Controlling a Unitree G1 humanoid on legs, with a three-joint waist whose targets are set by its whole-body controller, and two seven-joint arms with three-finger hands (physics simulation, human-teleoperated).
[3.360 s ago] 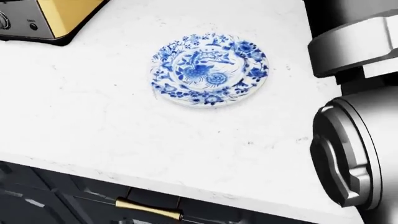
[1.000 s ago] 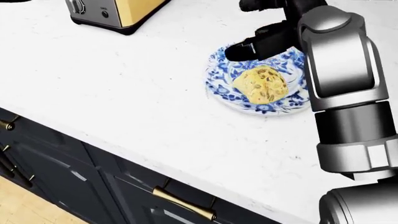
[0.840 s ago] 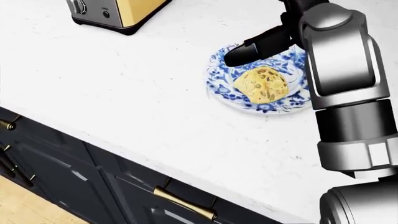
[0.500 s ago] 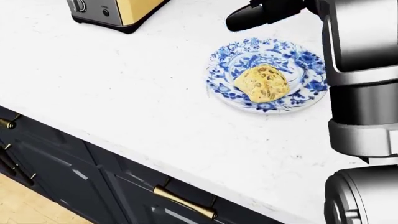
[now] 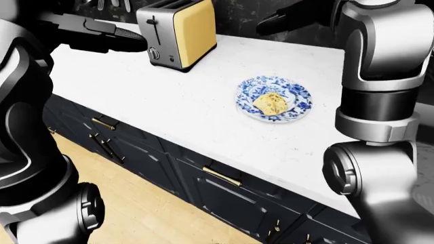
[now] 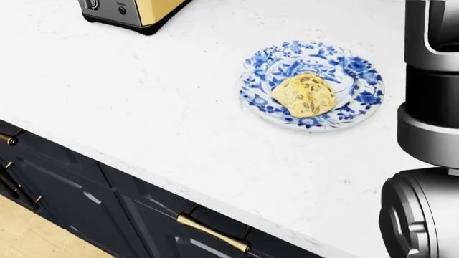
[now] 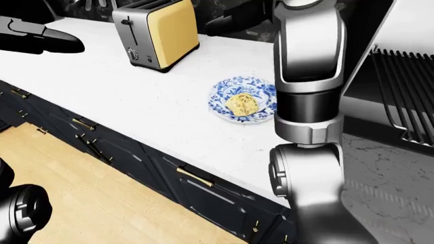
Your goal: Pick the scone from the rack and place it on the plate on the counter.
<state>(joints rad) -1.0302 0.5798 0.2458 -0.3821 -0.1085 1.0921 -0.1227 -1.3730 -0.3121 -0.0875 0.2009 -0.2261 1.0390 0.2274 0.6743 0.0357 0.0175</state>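
The scone (image 6: 304, 95) lay on the blue-and-white patterned plate (image 6: 357, 69), a little toward the plate's lower left in the head view, its pale yellow crust flecked with darker bits. The plate sat flat on the white marbled counter (image 6: 143, 97), right of the frame's centre and well apart from the counter's lower edge. Nothing touched the scone; no finger stood near it.

The right arm (image 5: 380, 91) rose as a tall silver and black column along the right side of the left-eye view, its forearm lifted above the counter. The right hand (image 7: 234, 21) showed only as a dark shape near the top of the right-eye view, over the counter's far edge and beside the toaster (image 5: 177, 31) — well clear of the plate. Whether its fingers were spread or curled could not be told from these views; it carried nothing that could be seen.

The left hand (image 5: 102, 36) reached in from the upper left of the left-eye view, a dark pointed shape hovering above the counter to the left of the toaster. Its finger posture was likewise too dark to make out.

The yellow-sided toaster stood upright at the upper left of the counter, its lever and knob facing the lower left. Below the counter ran dark navy cabinets with brass handles (image 6: 213, 234), and a light wooden floor (image 7: 88, 193) filled the lower left. At the right edge of the right-eye view a wire rack (image 7: 407, 96) showed.
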